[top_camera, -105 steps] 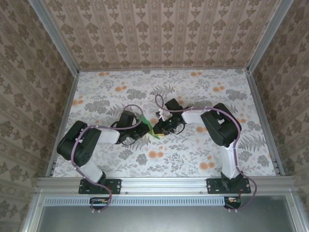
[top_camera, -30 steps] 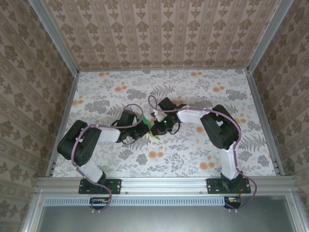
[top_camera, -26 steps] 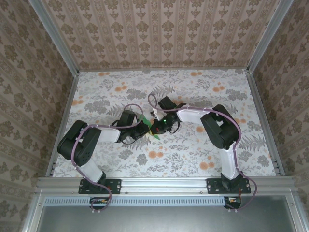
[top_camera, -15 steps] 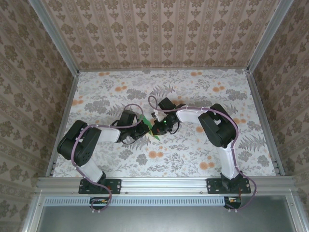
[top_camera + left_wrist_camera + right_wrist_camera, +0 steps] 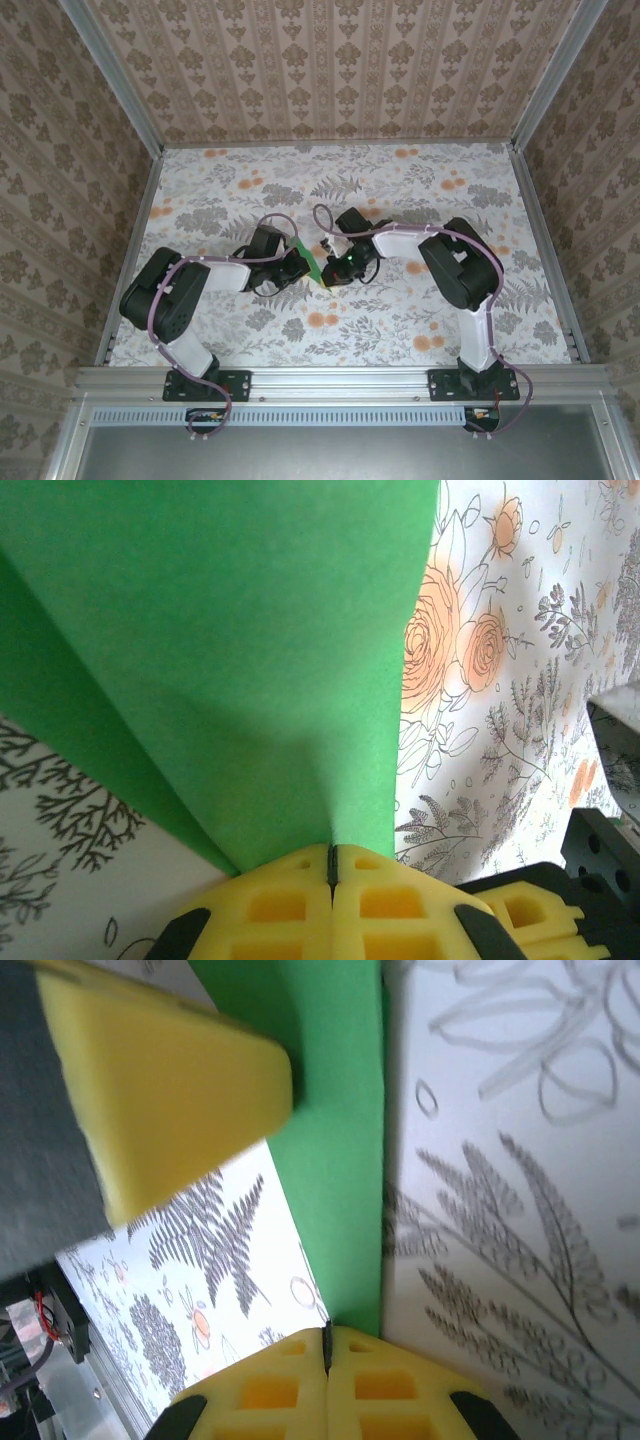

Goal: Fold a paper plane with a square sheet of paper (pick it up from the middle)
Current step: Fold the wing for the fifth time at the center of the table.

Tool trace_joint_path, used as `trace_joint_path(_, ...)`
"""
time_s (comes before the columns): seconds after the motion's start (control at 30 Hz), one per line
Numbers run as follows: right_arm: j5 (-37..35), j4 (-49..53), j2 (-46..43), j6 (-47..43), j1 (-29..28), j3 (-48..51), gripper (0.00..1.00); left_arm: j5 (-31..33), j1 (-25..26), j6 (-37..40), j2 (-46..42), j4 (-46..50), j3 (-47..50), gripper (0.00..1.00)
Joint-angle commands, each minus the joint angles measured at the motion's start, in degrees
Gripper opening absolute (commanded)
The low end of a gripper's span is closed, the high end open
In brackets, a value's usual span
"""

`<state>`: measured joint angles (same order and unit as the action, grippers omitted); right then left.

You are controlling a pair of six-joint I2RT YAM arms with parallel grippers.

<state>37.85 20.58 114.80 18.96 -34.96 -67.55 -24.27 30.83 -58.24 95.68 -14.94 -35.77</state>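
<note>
left fingers point(image 5: 285, 878): just pinched shut on thin bright green sheet of paper point(image 5: 313, 262) | right fingers point(image 5: 290, 1368): clamped on same sheet | paper: mid floral bench point(image 5: 420, 320), between both | means: prob ready to crease

The left arm point(image 5: 215, 275) and right arm point(image 5: 475, 335) have white links, bulky black joints, looping purple cables point(image 5: 317, 213) and yellow, square-pocketed fingers point(image 5: 270, 905).
</note>
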Motion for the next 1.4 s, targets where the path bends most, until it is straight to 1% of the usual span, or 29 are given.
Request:
trace_joint_path(0.0, -2.1, 9.9, -1.3, -1.5, 0.1, 4.6, 0.0, 5.6, -0.5, 0.6, 2.8, 6.7, 1.1, 0.0)
trace_joint_path(0.17, -2.7, 8.9, -6.2, -1.1, 0.7, 5.1, 0.0, 4.5, -0.5, 1.5, 2.4, 6.4, 0.5, 0.0)
trace_joint_path(0.3, -0.7, 5.2, -9.9, -0.2, 0.7, 2.9, 0.01, 3.4, -0.5, 2.1, 2.0, 5.9, -0.1, 0.0)
trace_joint_path(0.57, -0.8, 0.6, -2.9, 2.9, 0.4, -3.5, 0.01, 2.0, -0.4, 2.9, 0.9, 5.1, -0.9, 0.0)
trace_joint_path(0.73, -0.6, 0.9, 1.9, 3.3, 0.2, -7.8, 0.01, 1.0, -0.3, 3.6, 0.5, 5.1, -1.9, 0.0)
trace_joint_path(0.9, -0.7, 1.8, 4.8, 2.8, 0.1, -8.3, 0.01, 0.2, -0.3, 4.3, 0.2, 5.0, -3.1, 0.0)
trace_joint_path(1.07, -3.1, 3.2, 5.6, 1.6, 0.1, -7.1, 0.01, -1.0, -0.4, 5.4, -0.6, 4.8, -4.5, 0.0)
trace_joint_path(1.13, -4.4, 4.0, 5.8, 1.0, 0.0, -6.7, 0.0, -1.6, -0.9, 6.9, -1.5, 5.5, -5.3, 0.03)
trace_joint_path(1.23, -6.3, 5.3, 6.1, 0.2, 0.2, -6.5, 0.0, -1.5, -2.6, 10.0, -3.4, 9.0, -7.1, 0.08)
trace_joint_path(1.37, -7.4, 5.7, 6.0, 0.1, 0.2, -6.4, 0.0, -1.6, -5.2, 12.5, -5.7, 10.7, -7.0, 0.17)
